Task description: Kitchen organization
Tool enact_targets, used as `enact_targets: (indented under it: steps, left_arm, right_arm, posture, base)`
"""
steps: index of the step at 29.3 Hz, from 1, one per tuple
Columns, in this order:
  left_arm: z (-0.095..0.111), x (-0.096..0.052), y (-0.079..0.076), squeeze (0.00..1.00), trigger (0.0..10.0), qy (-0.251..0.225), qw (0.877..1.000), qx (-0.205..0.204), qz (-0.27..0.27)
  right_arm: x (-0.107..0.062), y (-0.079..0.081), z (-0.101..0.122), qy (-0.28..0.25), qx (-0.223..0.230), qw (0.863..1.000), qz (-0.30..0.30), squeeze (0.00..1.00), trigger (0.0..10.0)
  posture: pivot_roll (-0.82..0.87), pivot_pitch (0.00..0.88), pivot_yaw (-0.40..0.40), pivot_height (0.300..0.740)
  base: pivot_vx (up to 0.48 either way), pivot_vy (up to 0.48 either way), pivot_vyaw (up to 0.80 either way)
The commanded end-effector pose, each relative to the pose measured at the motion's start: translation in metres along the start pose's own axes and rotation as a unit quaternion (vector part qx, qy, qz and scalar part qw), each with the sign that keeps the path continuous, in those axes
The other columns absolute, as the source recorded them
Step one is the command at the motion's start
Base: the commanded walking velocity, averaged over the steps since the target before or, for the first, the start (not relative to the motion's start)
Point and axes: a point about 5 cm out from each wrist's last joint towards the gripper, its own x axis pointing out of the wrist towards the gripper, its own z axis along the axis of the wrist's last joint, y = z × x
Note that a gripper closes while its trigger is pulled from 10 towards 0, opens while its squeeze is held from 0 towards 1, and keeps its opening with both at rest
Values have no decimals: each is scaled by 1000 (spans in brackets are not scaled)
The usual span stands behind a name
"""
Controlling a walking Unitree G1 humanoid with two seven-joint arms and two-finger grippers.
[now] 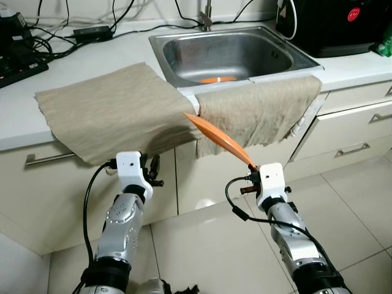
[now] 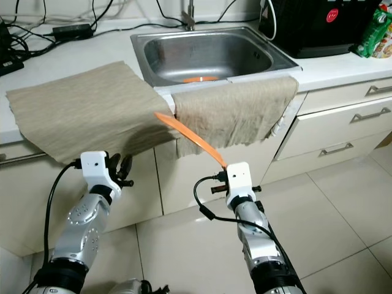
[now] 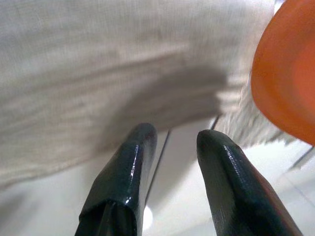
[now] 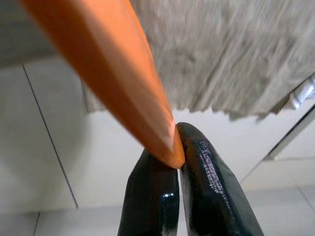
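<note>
Head eyes look down — wrist cameras close, sharing cloth (image 3: 98, 64)

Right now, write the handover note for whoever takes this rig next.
Right gripper: shut on the rim of an orange plate, held edge-on in front of the counter, below the sink.
Left gripper: open, holding nothing, near the hanging edge of the left cloth.
A second cloth drapes over the sink's front edge. Something orange lies in the basin.
Done: plate in hand. Left: set it down somewhere; the destination isn't evident.

Hanging cloths (image 1: 257, 116) before cabinet (image 1: 349, 131); open floor (image 1: 208, 245).
</note>
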Motion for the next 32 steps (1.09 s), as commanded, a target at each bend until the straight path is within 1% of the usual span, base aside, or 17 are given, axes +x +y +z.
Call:
enact_targets:
  steps: [1,3,5,8,10,11,15,16,18,20,21,22,25,28,29,31,32]
  left_arm:
    - [-6,0,0,0,10000,16,1000,7,-5]
    - [-16,-1,2,0,10000,37,999,9,-3]
    - [-35,-4,3,0,10000,76,997,21,0]
    - [-47,-7,6,0,10000,101,994,28,3]
    - [-56,-11,11,0,10000,120,992,34,9]
    - [-56,-11,11,0,10000,120,992,34,9]
    - [-70,-18,16,0,10000,150,987,47,11]
    - [-75,-21,19,0,10000,163,985,49,20]
    - [-77,-22,21,0,10000,161,985,48,30]
    - [-75,-21,22,0,10000,153,987,45,32]
    - [-65,-17,22,0,10000,122,991,44,32]
    - [-58,-14,22,0,10000,102,993,42,31]
    - [-35,-9,20,0,10000,39,998,32,24]
    - [-15,-7,16,0,10000,-6,999,26,17]
    - [-15,-7,16,0,10000,-6,999,26,17]
    - [11,-2,6,0,10000,-54,998,21,9]
    - [20,-1,2,0,10000,-68,997,20,5]
  right_arm:
    - [2,-5,1,0,9,1000,-11,0,0]
    - [1,-5,-11,24,1,1000,-7,0,0]
    - [-2,-5,-27,59,-20,998,-2,0,0]
    - [-4,-9,-38,83,-27,996,-5,0,0]
    - [-6,-12,-43,95,-34,995,-7,0,0]
    - [-6,-12,-43,95,-34,995,-7,0,0]
    - [-10,-16,-52,116,-40,992,-10,0,0]
    - [-12,-18,-57,128,-46,991,-12,0,0]
    - [-13,-19,-58,128,-44,991,-16,0,0]
    - [-11,-19,-55,119,-42,992,-17,0,0]
    - [-7,-18,-46,90,-41,995,-15,0,0]
    - [-5,-17,-39,68,-42,997,-13,0,0]
    - [-6,-15,-16,0,-46,999,-14,0,0]
    - [-11,-13,-5,-33,-46,998,-12,0,0]
    - [-11,-13,-5,-33,-46,998,-12,0,0]
    - [-13,-13,10,-68,-42,997,-16,0,0]
    - [-13,-13,15,-79,-42,996,-17,0,0]
  posture:
    - [17,0,24,740]
    - [13,0,31,740]
    - [13,0,35,740]
    - [14,0,37,740]
    - [14,0,37,740]
    - [14,0,37,740]
    - [14,0,37,740]
    - [9,0,38,740]
    - [7,0,38,740]
    - [8,0,38,740]
    - [8,0,36,740]
    - [10,0,32,740]
    - [15,0,26,740]
    - [15,0,23,740]
    - [15,0,23,740]
    - [19,0,18,740]
    - [19,0,18,740]
  base:
    - [0,0,0]
    - [0,0,0]
    - [0,0,0]
    - [0,0,0]
    - [0,0,0]
    - [0,0,0]
    - [0,0,0]
    - [0,0,0]
    - [0,0,0]
    - [0,0,0]
    - [0,0,0]
    - [0,0,0]
    - [0,0,0]
    - [0,0,0]
    - [0,0,0]
    - [0,0,0]
    - [0,0,0]
